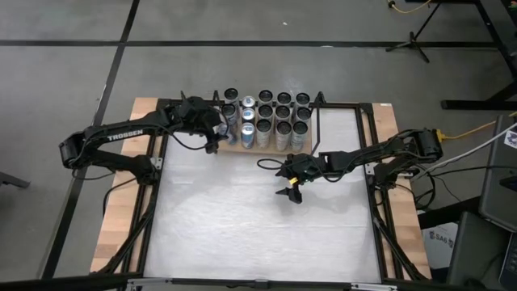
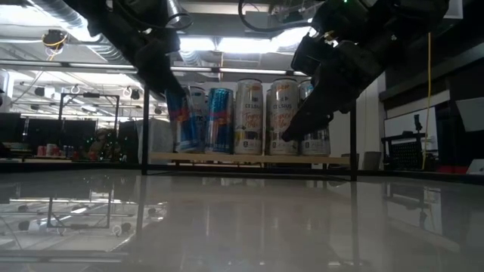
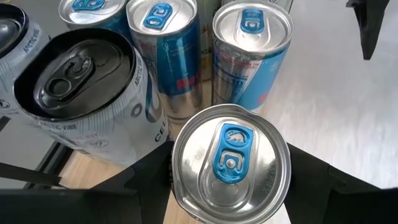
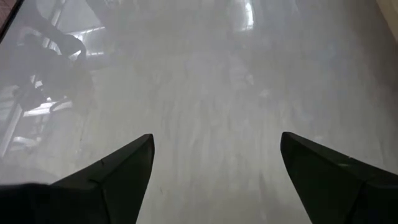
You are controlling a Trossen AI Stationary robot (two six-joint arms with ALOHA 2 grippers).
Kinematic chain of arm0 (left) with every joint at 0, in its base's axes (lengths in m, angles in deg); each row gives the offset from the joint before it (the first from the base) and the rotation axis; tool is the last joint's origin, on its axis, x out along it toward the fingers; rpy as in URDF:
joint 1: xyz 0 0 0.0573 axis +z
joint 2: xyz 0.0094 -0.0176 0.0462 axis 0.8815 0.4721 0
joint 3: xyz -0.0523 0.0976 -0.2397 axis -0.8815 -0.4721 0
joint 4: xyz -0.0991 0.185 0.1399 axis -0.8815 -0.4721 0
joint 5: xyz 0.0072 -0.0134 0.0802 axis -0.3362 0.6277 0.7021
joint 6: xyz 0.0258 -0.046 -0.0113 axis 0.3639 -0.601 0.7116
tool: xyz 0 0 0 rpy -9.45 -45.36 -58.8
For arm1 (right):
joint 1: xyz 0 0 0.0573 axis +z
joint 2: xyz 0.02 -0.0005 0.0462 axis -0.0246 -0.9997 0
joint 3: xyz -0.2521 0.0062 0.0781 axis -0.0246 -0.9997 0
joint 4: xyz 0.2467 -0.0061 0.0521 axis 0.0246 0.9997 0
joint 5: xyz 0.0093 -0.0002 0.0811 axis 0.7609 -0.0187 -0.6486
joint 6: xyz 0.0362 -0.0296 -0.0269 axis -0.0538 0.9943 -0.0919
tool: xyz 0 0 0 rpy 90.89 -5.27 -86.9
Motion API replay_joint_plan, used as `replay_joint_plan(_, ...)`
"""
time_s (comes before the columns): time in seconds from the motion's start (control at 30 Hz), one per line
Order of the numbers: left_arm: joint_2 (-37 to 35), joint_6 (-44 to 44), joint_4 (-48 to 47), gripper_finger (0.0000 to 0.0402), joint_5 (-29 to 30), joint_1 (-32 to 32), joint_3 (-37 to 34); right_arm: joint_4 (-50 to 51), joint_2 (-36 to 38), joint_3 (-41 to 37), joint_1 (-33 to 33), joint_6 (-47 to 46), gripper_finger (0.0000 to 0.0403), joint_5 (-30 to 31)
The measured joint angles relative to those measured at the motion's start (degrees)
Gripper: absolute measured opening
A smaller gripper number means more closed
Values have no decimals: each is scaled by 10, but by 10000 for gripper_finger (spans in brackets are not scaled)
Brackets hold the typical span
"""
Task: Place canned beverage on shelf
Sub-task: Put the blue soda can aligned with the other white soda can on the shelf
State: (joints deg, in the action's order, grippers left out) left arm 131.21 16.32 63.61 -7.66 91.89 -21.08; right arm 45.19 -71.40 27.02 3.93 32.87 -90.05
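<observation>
Your right tool (image 1: 292,192) hangs wide and empty over the white worktop (image 1: 258,234). Your left tool (image 3: 230,186) grips one blue-tabbed can (image 3: 229,163) at the shelf's (image 1: 234,147) left end, tilted beside the rows. Roughly fourteen more cans (image 1: 275,121) stand there; one black-topped label reads "ARCTIC".

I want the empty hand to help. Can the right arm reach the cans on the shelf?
Probably yes. The right gripper hangs open and empty over bare table, with nothing between it and the cans on the shelf.
</observation>
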Motion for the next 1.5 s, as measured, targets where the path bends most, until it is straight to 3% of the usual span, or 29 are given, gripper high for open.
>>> replay_joint_plan(0.97,0,-5,16,230,2,-2,-1,0,0,0,0,0,340,1)
replay_joint_plan(1.5,0,-5,18,291,3,-2,-1,0,0,0,0,0,340,1)
